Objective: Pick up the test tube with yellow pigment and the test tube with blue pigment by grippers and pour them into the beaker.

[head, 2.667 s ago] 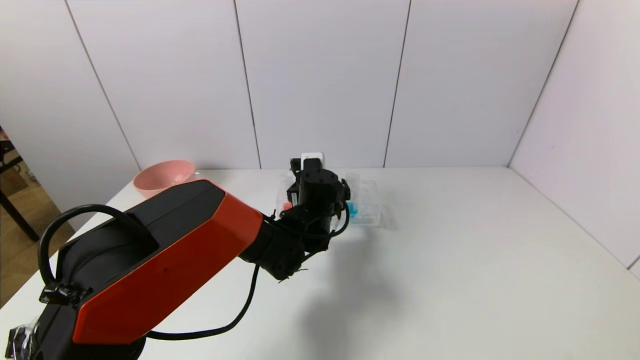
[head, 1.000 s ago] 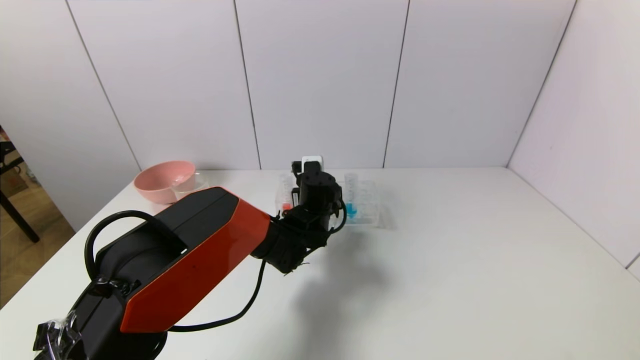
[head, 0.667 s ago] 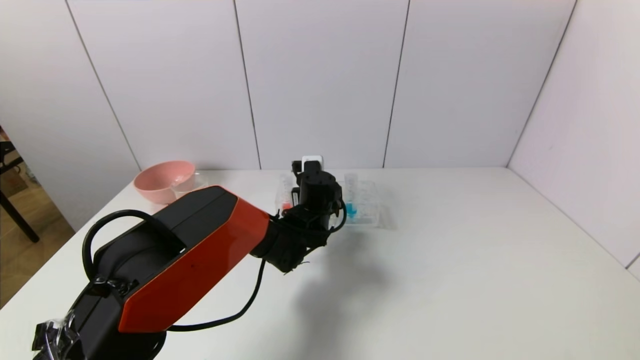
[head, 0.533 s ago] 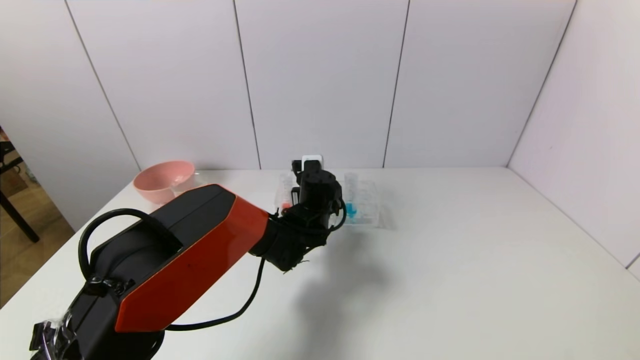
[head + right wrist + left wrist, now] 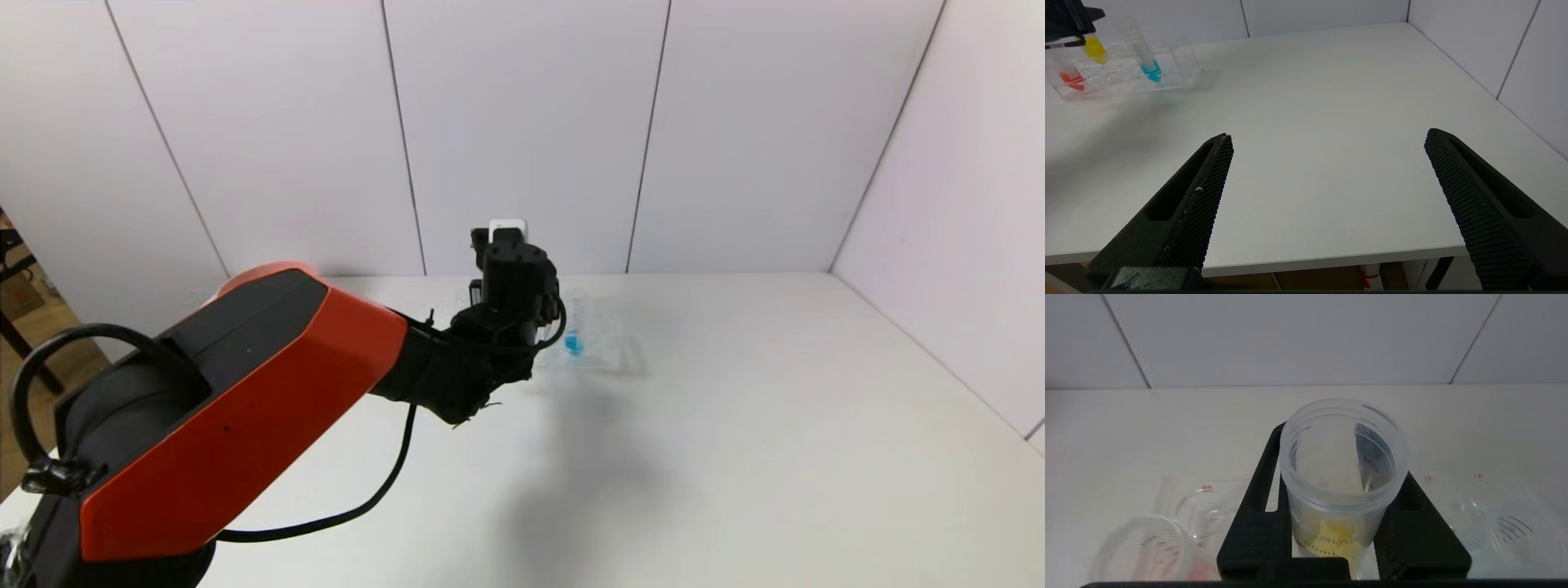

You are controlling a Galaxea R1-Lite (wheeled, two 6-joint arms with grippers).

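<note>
The left gripper (image 5: 1337, 522) is pinched tight on the slim clear tube of yellow pigment (image 5: 1341, 477), its black fingers (image 5: 1257, 522) pressed against either side of the tube just below the open mouth. Seen from the left wrist, the tube stands upright between them, with the yellow liquid low inside and printed markings on the wall. In the right wrist view that same yellow tube (image 5: 1095, 48) hangs from the gripper above the clear plastic tube rack (image 5: 1180, 77) — its tip looks level with the rack's upper part, though whether it has fully left its slot cannot be told.

The slim clear tube of bright blue pigment (image 5: 1147, 57) stands tilted in the rack, to the right of the yellow one. A third tube holding red liquid (image 5: 1068, 75) sits at the rack's left end. In the head view the left arm (image 5: 245, 408) reaches across the white table (image 5: 775, 425) and hides most of the rack; only the blue liquid (image 5: 573, 343) shows beside the wrist.

The right gripper (image 5: 1327, 171) hovers low over the table's near edge, well apart from the rack — its two ribbed black fingers (image 5: 1208, 183) are spread wide with nothing between them.

The beaker is not visible in any view.
</note>
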